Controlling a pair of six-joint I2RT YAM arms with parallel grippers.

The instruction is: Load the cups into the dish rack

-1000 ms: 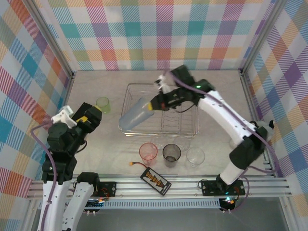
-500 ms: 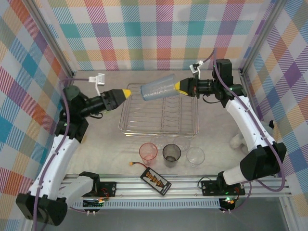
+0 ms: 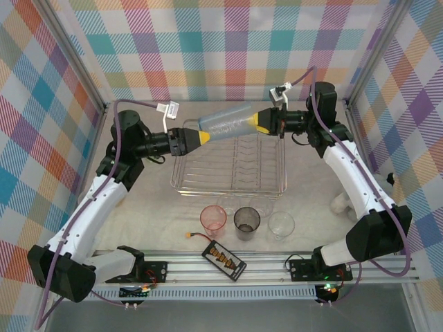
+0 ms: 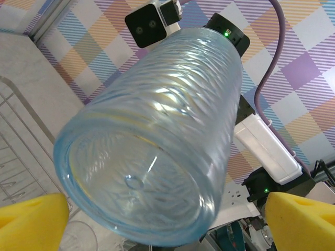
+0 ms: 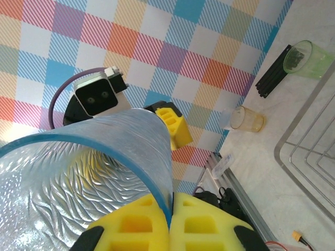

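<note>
Right end effector (image 3: 257, 122) pinches the blue cup (image 3: 227, 124) by its rim, cup lying sideways at upper centre, over the dish rack's (image 3: 228, 193) far edge. Left end effector (image 3: 203, 136) spread, flanking the cup's base.

Both arms reach out above the far edge of the dish rack (image 3: 235, 193), wrists level and pointing at each other. The right gripper (image 3: 259, 122), above the rack's far right corner, pinches the rim of the blue cup (image 3: 228, 124) between closed yellow pads (image 5: 137, 226). The left gripper (image 3: 203, 136), above the far left corner, holds its jaws spread wide at the cup's base end.
</note>
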